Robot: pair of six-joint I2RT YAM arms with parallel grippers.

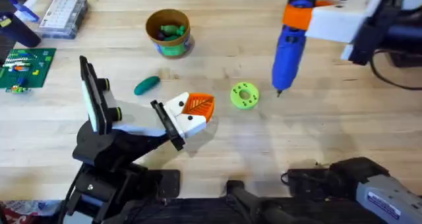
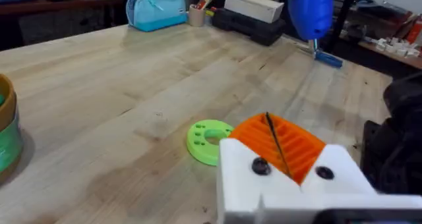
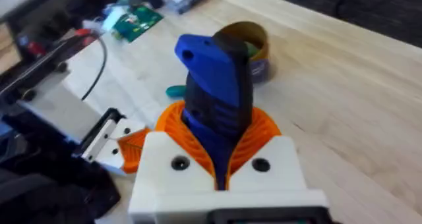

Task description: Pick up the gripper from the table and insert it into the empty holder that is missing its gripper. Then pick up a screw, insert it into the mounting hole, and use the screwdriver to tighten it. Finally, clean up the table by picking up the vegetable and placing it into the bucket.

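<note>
Raised over the bench [image 1: 217, 145], the right hand [image 1: 310, 16] is clamped on the blue screwdriver [image 1: 287, 53], whose tip hangs just beside the lime-green disc [image 1: 244, 95]. On the disc's other side the left hand [image 1: 191, 115] shows one orange finger; the hand is shut. Past it lies the vegetable [image 1: 146, 85], and beyond that stands the bucket [image 1: 169, 31].

Blue screwdriver [image 1: 288, 51], dark-green vegetable [image 1: 146, 85]

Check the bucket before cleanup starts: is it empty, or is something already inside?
Not empty. The overhead view shows green pieces lying inside the bucket, while the dark-green vegetable lies on the table outside it.
</note>
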